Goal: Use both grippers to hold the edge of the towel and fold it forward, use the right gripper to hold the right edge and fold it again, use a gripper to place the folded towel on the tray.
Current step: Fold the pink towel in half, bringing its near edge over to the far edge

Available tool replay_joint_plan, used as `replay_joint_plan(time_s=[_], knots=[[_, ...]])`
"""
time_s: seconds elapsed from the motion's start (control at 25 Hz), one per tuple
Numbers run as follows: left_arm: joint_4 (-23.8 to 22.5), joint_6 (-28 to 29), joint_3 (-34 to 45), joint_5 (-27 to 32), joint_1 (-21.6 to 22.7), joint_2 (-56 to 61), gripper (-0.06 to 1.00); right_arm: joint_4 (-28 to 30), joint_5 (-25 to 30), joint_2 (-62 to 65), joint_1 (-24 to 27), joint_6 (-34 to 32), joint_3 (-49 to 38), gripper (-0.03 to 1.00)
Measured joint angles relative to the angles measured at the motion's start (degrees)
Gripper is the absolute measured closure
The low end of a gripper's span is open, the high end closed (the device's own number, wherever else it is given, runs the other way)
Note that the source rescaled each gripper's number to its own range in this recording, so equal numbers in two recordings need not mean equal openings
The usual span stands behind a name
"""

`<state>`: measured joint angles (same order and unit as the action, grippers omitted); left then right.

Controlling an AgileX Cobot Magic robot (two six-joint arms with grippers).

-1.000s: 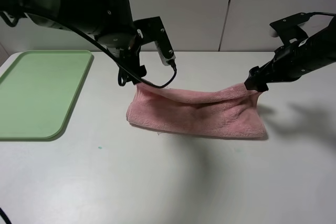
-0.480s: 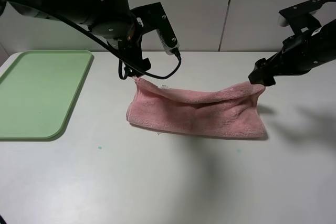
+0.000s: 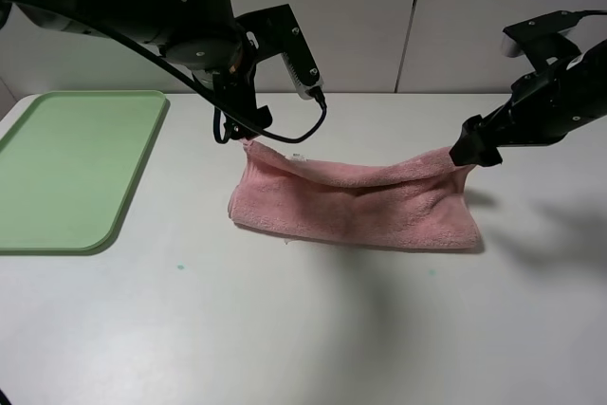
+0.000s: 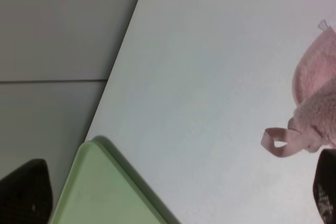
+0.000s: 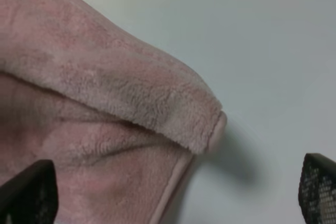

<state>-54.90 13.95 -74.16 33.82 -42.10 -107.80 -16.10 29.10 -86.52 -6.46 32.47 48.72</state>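
The pink towel (image 3: 356, 201) lies folded double on the white table, its top layer sagging in the middle. My left gripper (image 3: 237, 130) hangs just above the towel's far left corner. In the left wrist view its fingers stand wide apart, and the towel corner (image 4: 317, 98) with its hanging loop (image 4: 281, 141) lies beside one finger, not between them. My right gripper (image 3: 467, 151) is at the far right corner. In the right wrist view its fingers are spread wide over the corner (image 5: 105, 93), open. The green tray (image 3: 71, 168) lies at the far left, empty.
A white wall with a vertical seam (image 3: 413, 21) stands behind the table. The tray's corner also shows in the left wrist view (image 4: 100, 187). A black cable (image 3: 303, 135) loops from the left arm just above the towel's far edge.
The left gripper has opened slightly wider above the towel's left corner. The right gripper moved up, then came slightly down. The towel has barely moved.
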Motion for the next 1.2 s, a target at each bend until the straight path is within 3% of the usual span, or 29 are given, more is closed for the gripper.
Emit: replay_joint_plan(time_s=[0.32,0.68,0.8,1.2], knots=[[0.00,0.05,0.00,1.79,0.00,0.00,-0.05,-0.81,-1.44,3.24,0.00,-6.16,0.00,-0.03],[0.84,4.95,0.00,16.59,0.00,0.16,-0.05,-0.98,0.14,3.99,0.00,-6.32,0.00,-0.03],[4.13,5.22,0.00,19.74,0.00,1.94,-0.05,-0.98,0.26,4.11,0.00,-6.32,0.00,-0.03],[23.46,6.59,0.38,21.26,0.00,18.99,-0.05,-1.03,3.42,4.29,0.00,-6.32,0.00,-0.03]])
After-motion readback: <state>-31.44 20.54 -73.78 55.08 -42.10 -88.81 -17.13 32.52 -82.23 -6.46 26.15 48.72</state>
